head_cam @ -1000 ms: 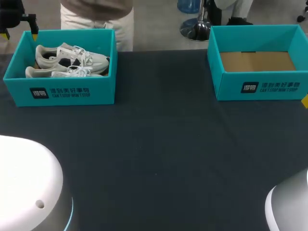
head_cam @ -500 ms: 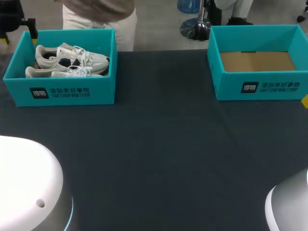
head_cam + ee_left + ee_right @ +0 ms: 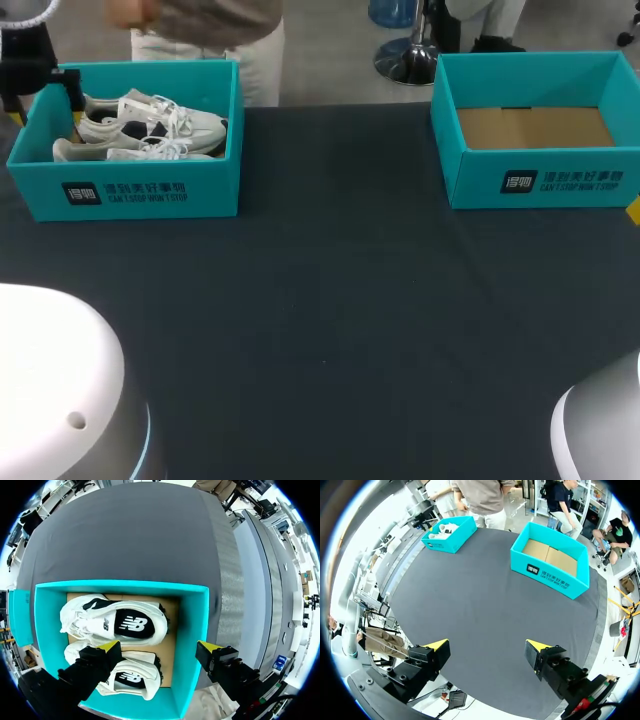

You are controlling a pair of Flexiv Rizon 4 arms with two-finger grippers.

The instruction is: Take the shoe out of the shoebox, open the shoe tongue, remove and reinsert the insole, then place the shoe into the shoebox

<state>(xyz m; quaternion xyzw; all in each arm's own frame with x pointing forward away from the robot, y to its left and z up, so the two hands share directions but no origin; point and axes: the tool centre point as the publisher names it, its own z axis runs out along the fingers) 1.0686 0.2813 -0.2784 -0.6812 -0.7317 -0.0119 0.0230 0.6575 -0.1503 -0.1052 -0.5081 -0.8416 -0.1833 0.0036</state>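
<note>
The left fingers (image 3: 100,657) stand wide apart, holding nothing. One yellow tip hangs inside the teal shoebox (image 3: 120,584), over the nearer white shoe (image 3: 134,677). The other tip is just outside the box's side wall. A second white shoe (image 3: 117,625) lies just ahead of the first, both side by side on the box's cardboard floor. The dark counter (image 3: 135,535) stretches ahead beyond the box.

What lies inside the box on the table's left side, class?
Two white shoes, side by side on the box's cardboard floor. One left jaw covers part of a shoe; the insoles are visible.
</note>
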